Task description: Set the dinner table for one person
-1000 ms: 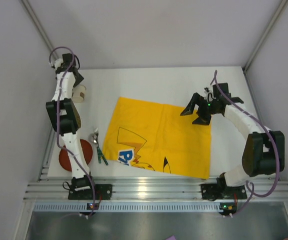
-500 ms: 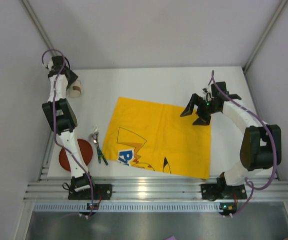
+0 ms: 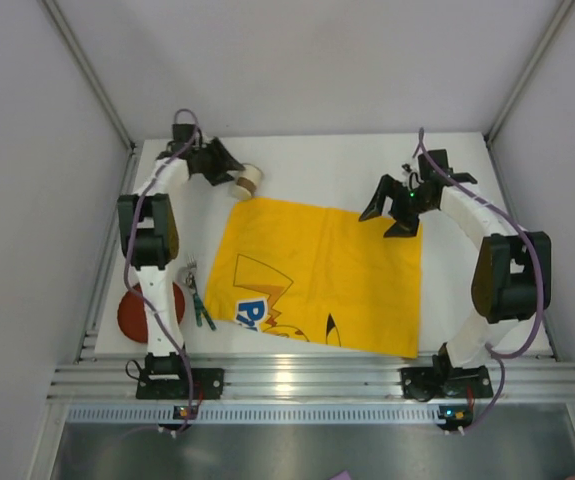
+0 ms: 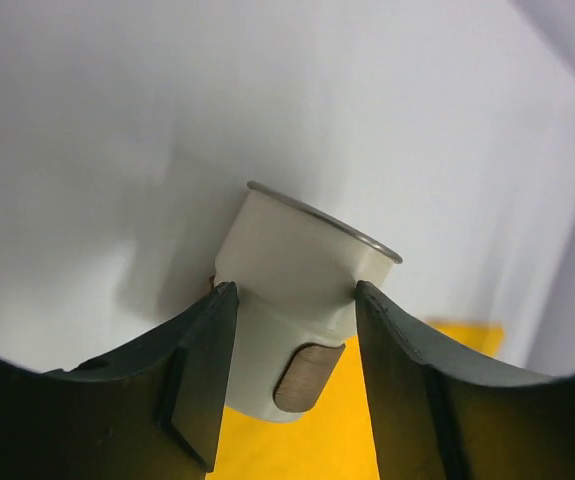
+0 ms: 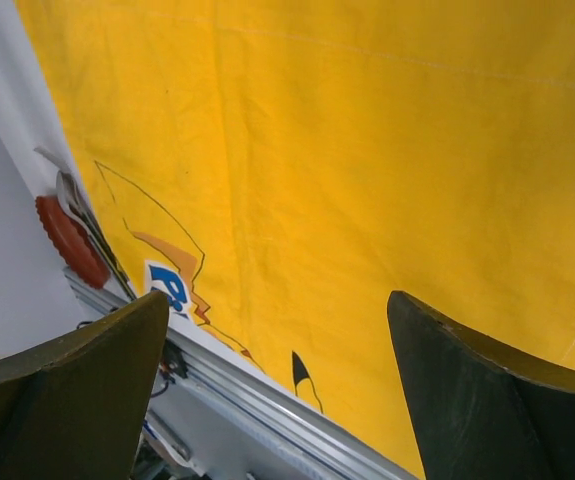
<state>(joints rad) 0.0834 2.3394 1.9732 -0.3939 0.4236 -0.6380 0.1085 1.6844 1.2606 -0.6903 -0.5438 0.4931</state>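
Note:
On the white dinner table lies a yellow cartoon-printed cloth. My left gripper is shut on a white cup, which it holds tipped on its side just off the cloth's far left corner. In the left wrist view both fingers press the cup's sides, with the left gripper above table and cloth. Over the cloth's far right corner my right gripper hovers open. The right wrist view shows the right gripper with only yellow cloth between its fingers.
A red plate sits at the near left, partly under my left arm. A fork and a green-handled utensil lie between the plate and the cloth. The ribbed aluminium rail runs along the near edge; grey walls close in the table.
My left arm has swung right, carrying the cup from the far left edge to the cloth's far left corner. The right gripper has shifted slightly farther back and stays open.

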